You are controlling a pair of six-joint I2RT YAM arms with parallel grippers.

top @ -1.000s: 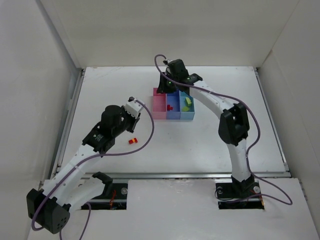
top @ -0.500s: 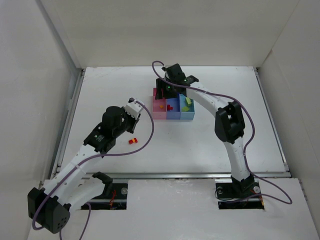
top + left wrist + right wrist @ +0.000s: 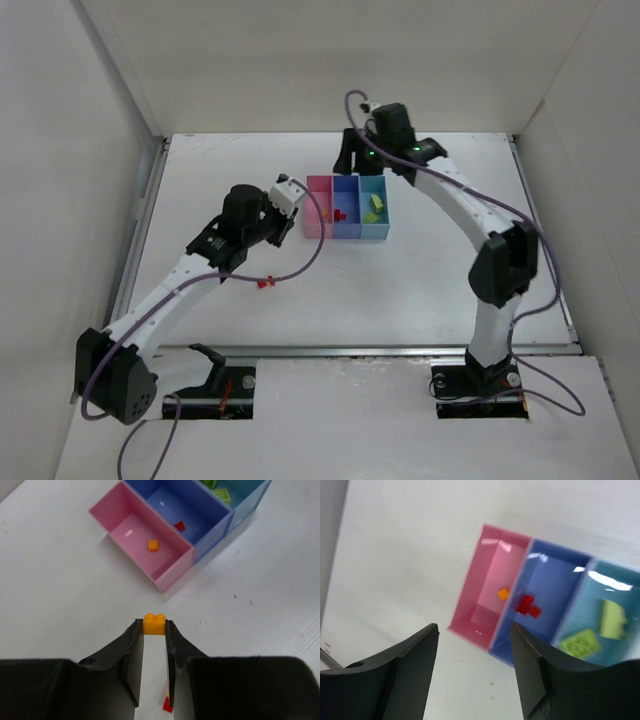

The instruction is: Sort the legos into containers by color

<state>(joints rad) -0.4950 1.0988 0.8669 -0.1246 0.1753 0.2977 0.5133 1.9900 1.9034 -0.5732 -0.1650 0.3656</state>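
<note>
Tray: you have three open-topped bins joined in one row at the far middle of the table, pink on the left, blue in the centre and light cyan on the right in the top view.
Pink bin (image 3: 172,567): it holds one tiny orange brick (image 3: 153,545) lying on the floor, clear of the walls.
Blue bin (image 3: 212,534): your right wrist camera shows a small cluster of red bricks (image 3: 527,605) touching one another near the wall shared with the pink bin. You cannot count them exactly.
Cyan bin (image 3: 600,587): it holds two yellow-green bricks (image 3: 612,619), larger than the others and lying apart from each other.
Table (image 3: 420,280): the top is plain white and matte, with a metal rail along its left and near edges.
Room: white panels close in the left, right and far sides, and purple cables loop off both arms.
Loose bricks (image 3: 265,283): a few small red and orange pieces lie together on the bare table well in front of the tray, where the left arm's cable crosses them.
Held brick (image 3: 154,624): this orange piece has two studs on top, glossy and upright. It sits above the table, just short of the pink bin's near corner.
Left gripper (image 3: 154,628): your fingers are pressed onto the held brick from both sides, pinching it at the very tips.
Right gripper (image 3: 475,630): the fingers are spread wide with nothing between them, and the gripper hangs above the far side of the tray looking down into the bins.
</note>
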